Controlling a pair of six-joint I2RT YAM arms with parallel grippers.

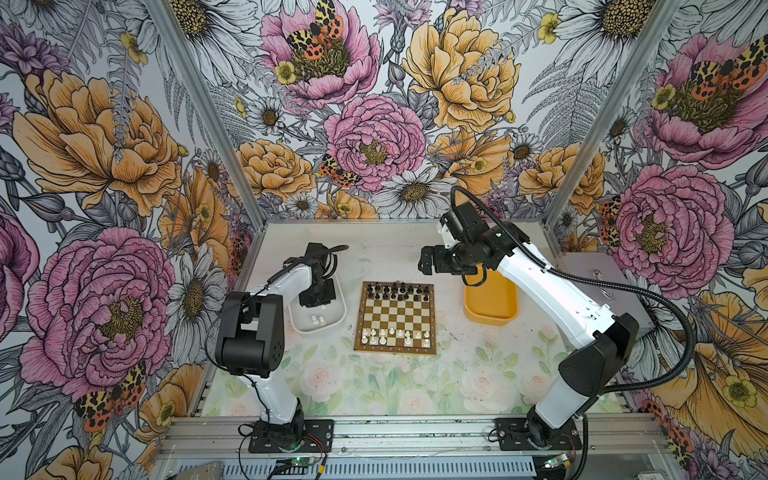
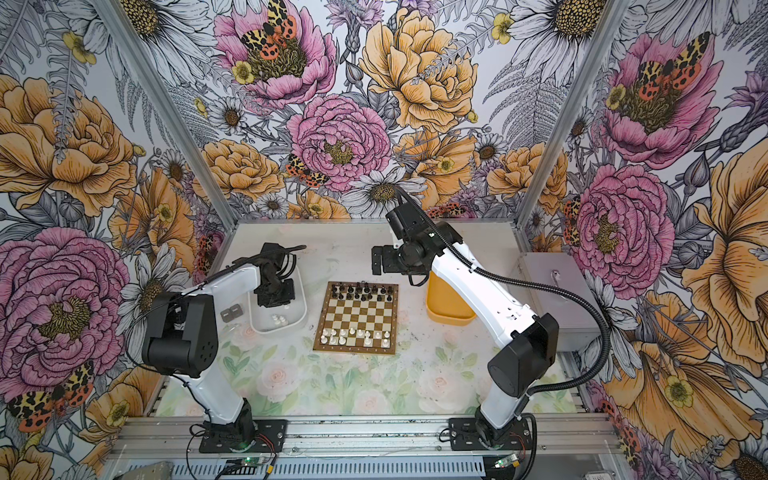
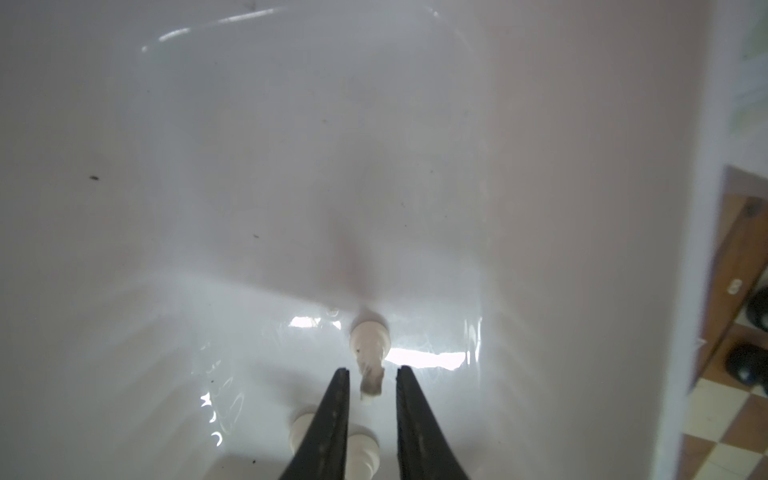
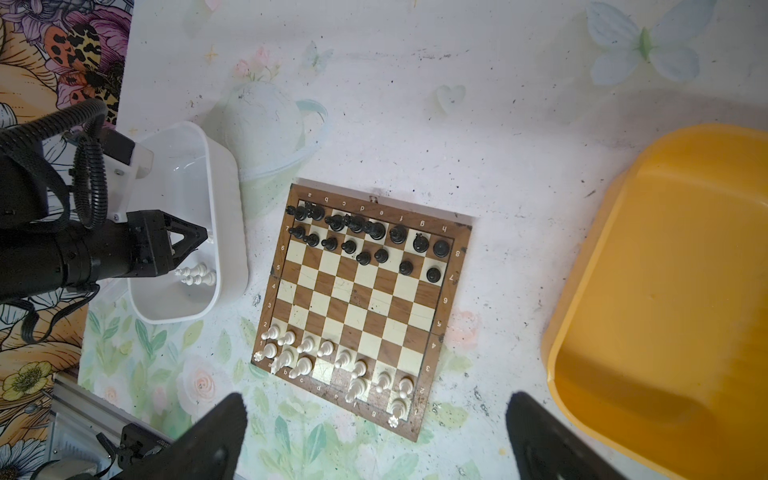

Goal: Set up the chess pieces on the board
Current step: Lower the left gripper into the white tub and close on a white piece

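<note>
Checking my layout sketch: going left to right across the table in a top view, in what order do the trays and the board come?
white tray → board → yellow tray

White-and-black left arm [image 1: 286,282] bent forward and low, its black left gripper [image 3: 369,370] pointing down, jaws narrowly apart, white-and-black right arm [image 1: 536,282] raised high, black right gripper [image 4: 376,399] spread wide

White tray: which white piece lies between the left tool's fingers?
The lone piece, framed by both fingers; the other two huddle together, partly behind one finger.
</note>
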